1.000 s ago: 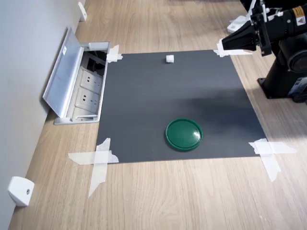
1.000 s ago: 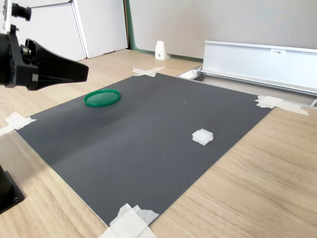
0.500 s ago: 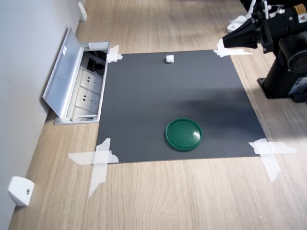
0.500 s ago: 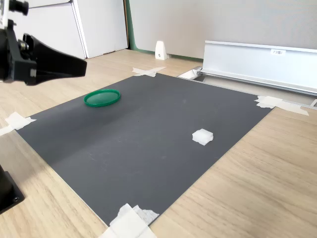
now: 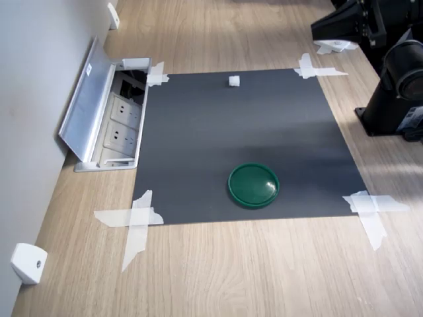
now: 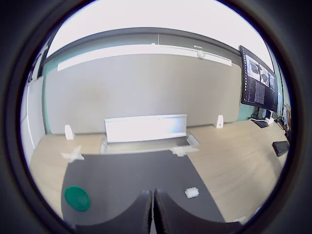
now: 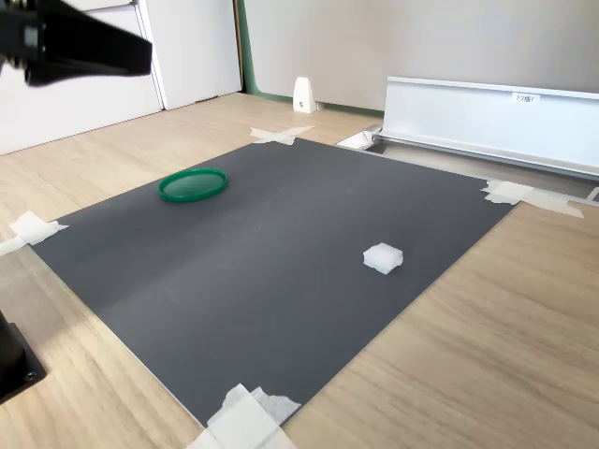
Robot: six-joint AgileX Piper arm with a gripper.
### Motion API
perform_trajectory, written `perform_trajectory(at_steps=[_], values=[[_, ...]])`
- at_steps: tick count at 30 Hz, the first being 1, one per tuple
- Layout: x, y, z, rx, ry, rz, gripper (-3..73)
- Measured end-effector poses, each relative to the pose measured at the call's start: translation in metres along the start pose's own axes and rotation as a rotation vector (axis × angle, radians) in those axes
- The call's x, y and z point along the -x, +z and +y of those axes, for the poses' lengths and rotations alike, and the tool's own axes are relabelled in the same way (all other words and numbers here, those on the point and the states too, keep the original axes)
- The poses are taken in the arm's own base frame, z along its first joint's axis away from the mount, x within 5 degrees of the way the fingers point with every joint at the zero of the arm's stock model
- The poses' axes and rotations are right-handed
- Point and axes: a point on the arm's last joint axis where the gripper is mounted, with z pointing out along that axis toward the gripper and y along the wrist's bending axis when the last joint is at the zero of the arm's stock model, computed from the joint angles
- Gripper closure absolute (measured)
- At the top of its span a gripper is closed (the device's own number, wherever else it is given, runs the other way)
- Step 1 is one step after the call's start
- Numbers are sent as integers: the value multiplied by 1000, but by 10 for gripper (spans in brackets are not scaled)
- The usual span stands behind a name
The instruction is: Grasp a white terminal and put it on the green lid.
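Observation:
The white terminal (image 5: 234, 80) is a tiny block lying near the far edge of the dark grey mat (image 5: 244, 132), also seen in the second exterior view (image 7: 383, 258) and the wrist view (image 6: 191, 192). The green lid (image 5: 253, 185) lies flat on the mat near its front edge in the first exterior view, and shows in the other views too (image 7: 193, 184) (image 6: 77, 198). My gripper (image 5: 315, 28) hangs high in the air beyond the mat's corner, far from both (image 7: 146, 52). In the wrist view its fingers (image 6: 144, 209) are pressed together, shut on nothing.
An open desktop socket box with a raised metal flap (image 5: 99, 112) borders the mat at the first exterior view's left. White tape strips (image 5: 135, 221) hold the mat's corners. A white wedge bracket (image 5: 28, 263) sits by the wall. The arm's black base (image 5: 396, 105) stands at the first exterior view's right.
The gripper has risen and swung away from the mat, moving toward the top of both exterior views. The terminal and the lid have not moved.

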Motion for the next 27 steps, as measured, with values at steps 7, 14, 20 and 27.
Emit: perform_trajectory(at_steps=[7,14,20,27], values=[[40,31,0,-9,-25,122,704],[59,69,0,-20,-106,344,704],[65,101,0,6,-199,579,704],[73,126,-10,112,-252,756,637]])
